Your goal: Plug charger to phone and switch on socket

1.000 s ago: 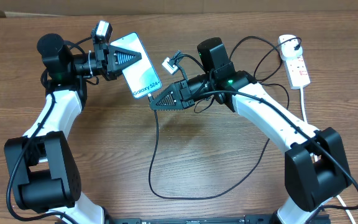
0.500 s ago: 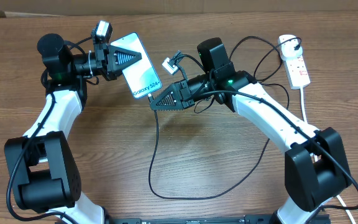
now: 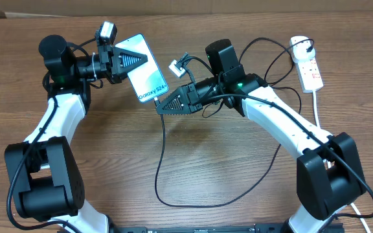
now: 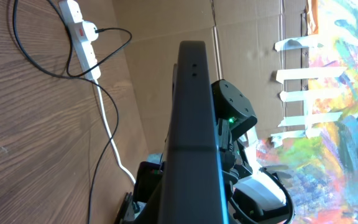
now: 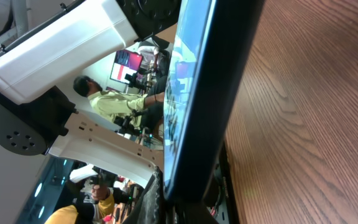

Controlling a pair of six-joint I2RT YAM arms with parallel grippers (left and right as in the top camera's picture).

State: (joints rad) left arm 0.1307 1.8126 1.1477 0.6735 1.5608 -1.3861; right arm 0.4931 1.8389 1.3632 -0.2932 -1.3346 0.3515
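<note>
The phone (image 3: 146, 76), pale cyan screen up with dark text on its near short edge, is held above the table by my left gripper (image 3: 136, 60), which is shut on its far end. My right gripper (image 3: 162, 106) is at the phone's near short edge, shut on the charger's cable just behind the connector, which shows at that edge. The charger cable (image 3: 160, 175) hangs from there and loops over the table to a plug (image 3: 301, 44) in the socket (image 3: 309, 66) at the far right. The left wrist view shows the phone (image 4: 194, 130) edge-on and the socket (image 4: 82, 34). The right wrist view shows the phone (image 5: 211, 81) edge-on.
The socket's thick white cord (image 3: 317, 107) runs toward the front past my right arm. A cardboard wall (image 4: 166, 37) stands behind the table's far edge. Wood tabletop (image 5: 316, 124) lies below the phone.
</note>
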